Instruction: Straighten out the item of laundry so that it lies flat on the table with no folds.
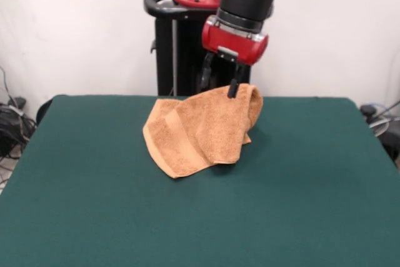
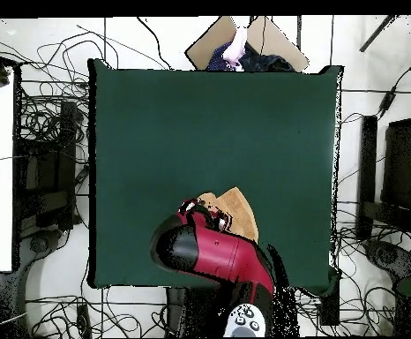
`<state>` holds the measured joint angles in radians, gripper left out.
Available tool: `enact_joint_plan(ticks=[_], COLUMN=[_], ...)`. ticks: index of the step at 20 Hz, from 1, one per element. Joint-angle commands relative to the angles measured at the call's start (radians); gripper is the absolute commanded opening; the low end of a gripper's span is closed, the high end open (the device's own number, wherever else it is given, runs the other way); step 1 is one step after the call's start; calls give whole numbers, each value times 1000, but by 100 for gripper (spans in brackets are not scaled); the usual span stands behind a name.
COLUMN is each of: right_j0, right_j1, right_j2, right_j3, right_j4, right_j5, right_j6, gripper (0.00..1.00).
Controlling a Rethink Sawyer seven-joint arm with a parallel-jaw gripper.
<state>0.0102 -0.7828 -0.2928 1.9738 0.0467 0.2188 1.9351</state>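
Observation:
The orange-tan towel (image 1: 200,129) is bunched and folded on the far middle of the green table (image 1: 94,211). Its upper right corner is lifted off the cloth, and the rest slopes down to the left with a band stripe showing. My gripper (image 1: 219,89) hangs straight down over that raised corner, with one finger (image 1: 234,87) in front of the cloth and the other behind it, open around the towel. In the overhead view only a part of the towel (image 2: 236,210) shows beside the red arm (image 2: 218,252), which hides the gripper.
The black pedestal (image 1: 172,42) stands just behind the table's far edge. A cardboard box with cloths shows past the table's top edge in the overhead view. Cables and stands lie on the floor around the table (image 2: 209,124).

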Motion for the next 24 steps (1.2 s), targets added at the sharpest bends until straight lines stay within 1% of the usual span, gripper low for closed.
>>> enact_joint_plan(ticks=[1,6,11,17,20,24], right_j0=[-45,-114,-109,-135,-124,-139], right_j1=[26,13,1,84,138,189], right_j2=[101,169,156,183,175,194], right_j3=[93,139,126,96,77,67], right_j4=[93,119,147,154,153,142], right_j5=[-108,-170,-143,-219,-265,-324], right_j6=[273,276,256,252,257,256], gripper=[100,100,100,100,100,100])
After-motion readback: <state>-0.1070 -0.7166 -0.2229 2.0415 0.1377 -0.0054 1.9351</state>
